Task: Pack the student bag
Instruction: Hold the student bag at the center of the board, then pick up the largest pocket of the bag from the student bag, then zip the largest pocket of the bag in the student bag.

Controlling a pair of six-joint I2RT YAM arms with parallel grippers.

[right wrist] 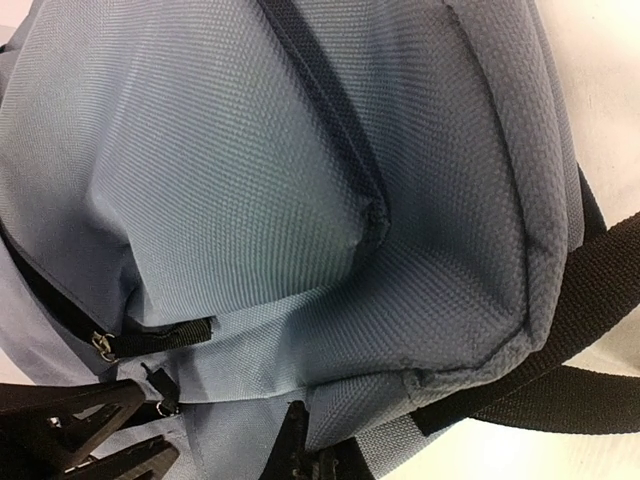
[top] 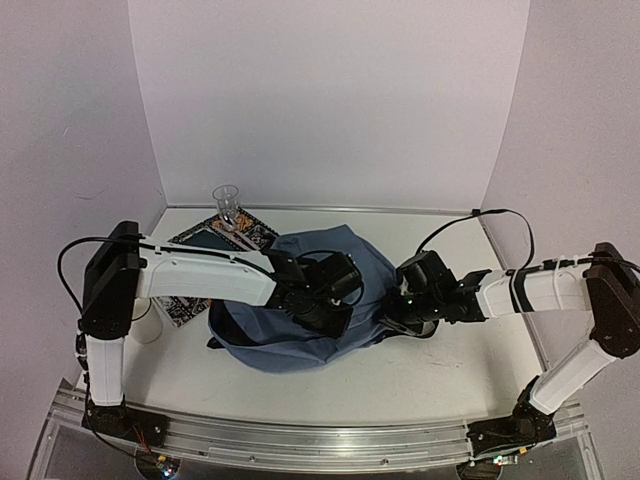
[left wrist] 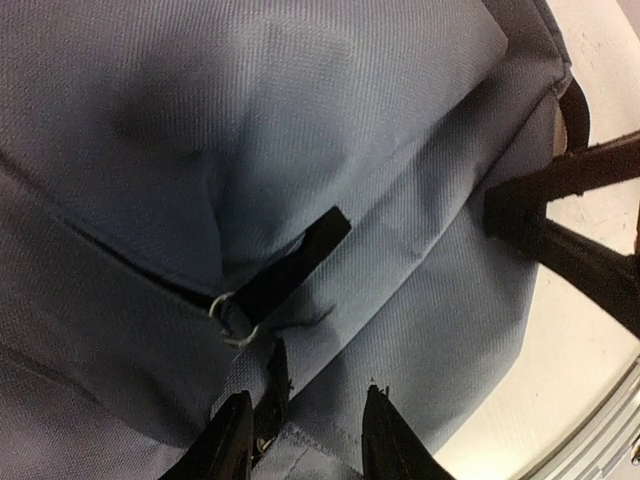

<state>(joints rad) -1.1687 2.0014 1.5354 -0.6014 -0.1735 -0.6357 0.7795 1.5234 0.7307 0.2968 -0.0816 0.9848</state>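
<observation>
In the middle of the table (top: 430, 375) lies the student bag (top: 365, 265). The left gripper (left wrist: 305, 435) presses on its fabric, jaws apart, beside a zipper ring (left wrist: 235, 318). The right gripper (top: 397, 322), jaws closed, touches its edge.

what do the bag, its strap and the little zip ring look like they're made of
Bag: grey-blue woven fabric, matte; a fine grid weave shows, probably a synthetic canvas. Strap: black webbing, coarser ribbed weave. Ring: likely metal; thin, silvery, catching light.

White table (top: 420, 375), pale lilac walls (top: 330, 100)
</observation>
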